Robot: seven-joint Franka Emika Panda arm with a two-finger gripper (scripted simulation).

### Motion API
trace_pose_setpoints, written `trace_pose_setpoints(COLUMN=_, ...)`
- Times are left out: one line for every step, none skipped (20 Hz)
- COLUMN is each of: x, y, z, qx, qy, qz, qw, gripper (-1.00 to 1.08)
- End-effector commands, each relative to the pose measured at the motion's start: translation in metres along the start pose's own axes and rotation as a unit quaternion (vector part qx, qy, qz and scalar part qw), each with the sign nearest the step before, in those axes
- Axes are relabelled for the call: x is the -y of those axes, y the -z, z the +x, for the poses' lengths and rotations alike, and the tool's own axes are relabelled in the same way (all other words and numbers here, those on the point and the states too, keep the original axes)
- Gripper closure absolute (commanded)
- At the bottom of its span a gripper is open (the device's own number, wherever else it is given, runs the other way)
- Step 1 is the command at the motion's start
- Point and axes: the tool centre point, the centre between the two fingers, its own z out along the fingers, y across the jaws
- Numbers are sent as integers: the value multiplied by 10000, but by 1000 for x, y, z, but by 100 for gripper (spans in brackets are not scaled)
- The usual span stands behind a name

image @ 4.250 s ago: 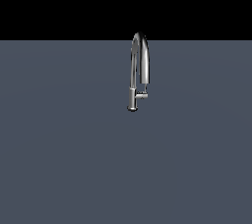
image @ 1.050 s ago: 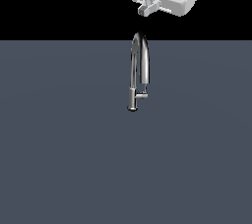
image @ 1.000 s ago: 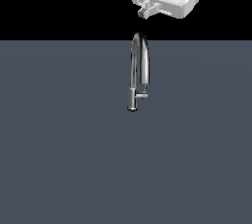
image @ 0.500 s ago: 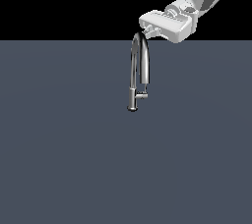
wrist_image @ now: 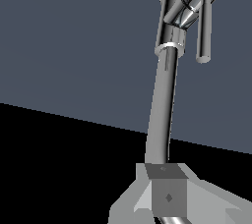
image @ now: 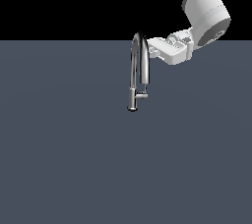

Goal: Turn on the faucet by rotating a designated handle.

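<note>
Your desk (image: 59, 159) is a flat slate-grey surface filling the lower frame; above it, plain black. The faucet (image: 139, 70) stands at center, handle (image: 141, 96) jutting toward the exterior view's right. The gripper (image: 153, 51) sits beside the spout's top; its jaw spread cannot be told.

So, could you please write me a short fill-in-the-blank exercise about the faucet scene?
1. The gripper is level with the faucet's curved ____.
2. The handle projects toward the exterior view's ____.
3. The gripper is not touching the ____.

Missing words: spout; right; handle
</note>
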Motion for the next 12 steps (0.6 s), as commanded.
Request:
trace_pose_setpoints(x=1, y=-2, z=19, qx=223, qy=-196, qz=196, qw=9994, gripper=108)
trace_pose_setpoints(x=1, y=-2, z=27, qx=306, qy=-271, qz=271, qw=9988, gripper=108)
trace_pose_setpoints(x=1, y=-3, z=34, qx=386, qy=-344, qz=343, qw=9981, gripper=108)
trace_pose_setpoints(x=1, y=-4, z=41, qx=464, qy=-415, qz=414, qw=9972, gripper=108)
trace_pose_setpoints(x=1, y=-6, z=47, qx=539, qy=-483, qz=481, qw=9962, gripper=108)
trace_pose_setpoints(x=1, y=-7, z=54, qx=610, qy=-549, qz=547, qw=9951, gripper=108)
trace_pose_setpoints(x=1, y=-8, z=60, qx=678, qy=-612, qz=609, qw=9940, gripper=108)
trace_pose_setpoints(x=0, y=-9, z=66, qx=743, qy=-672, qz=668, qw=9927, gripper=108)
trace_pose_setpoints(x=0, y=-11, z=72, qx=805, qy=-729, qz=724, qw=9914, gripper=108)
trace_pose_setpoints(x=0, y=-12, z=77, qx=863, qy=-783, qz=777, qw=9901, gripper=108)
trace_pose_setpoints(x=0, y=-14, z=82, qx=916, qy=-833, qz=826, qw=9889, gripper=108)
trace_pose_setpoints(x=-1, y=-15, z=86, qx=966, qy=-880, qz=872, qw=9876, gripper=108)
